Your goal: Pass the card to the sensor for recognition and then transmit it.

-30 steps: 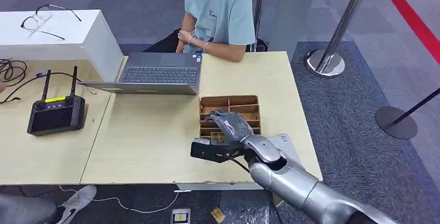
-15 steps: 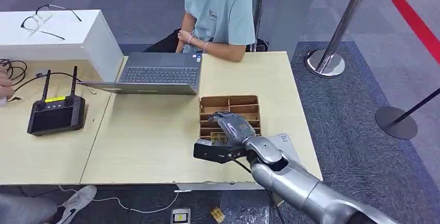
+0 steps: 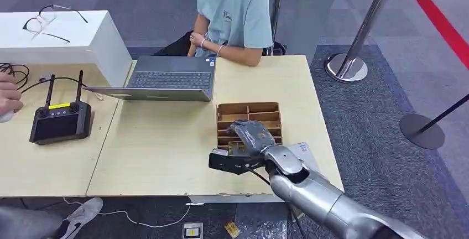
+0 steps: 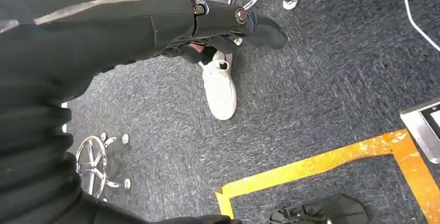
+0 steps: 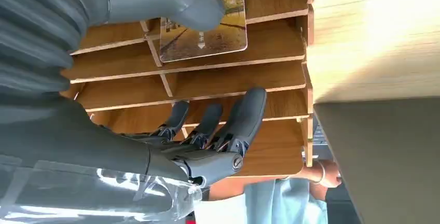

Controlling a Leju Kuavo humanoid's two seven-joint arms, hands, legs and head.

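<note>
A remote controller and laptop lie on the counter. Further right, the right hand hovers over the wooden tray; its fingers are spread, thumb touching the card, not pinching. A shallow pinch could let the card slip back. Whether the left hand is open or closed, I cannot tell.

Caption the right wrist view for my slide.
Right hand reaching into the wooden slotted tray, thumb at the picture card.
</note>
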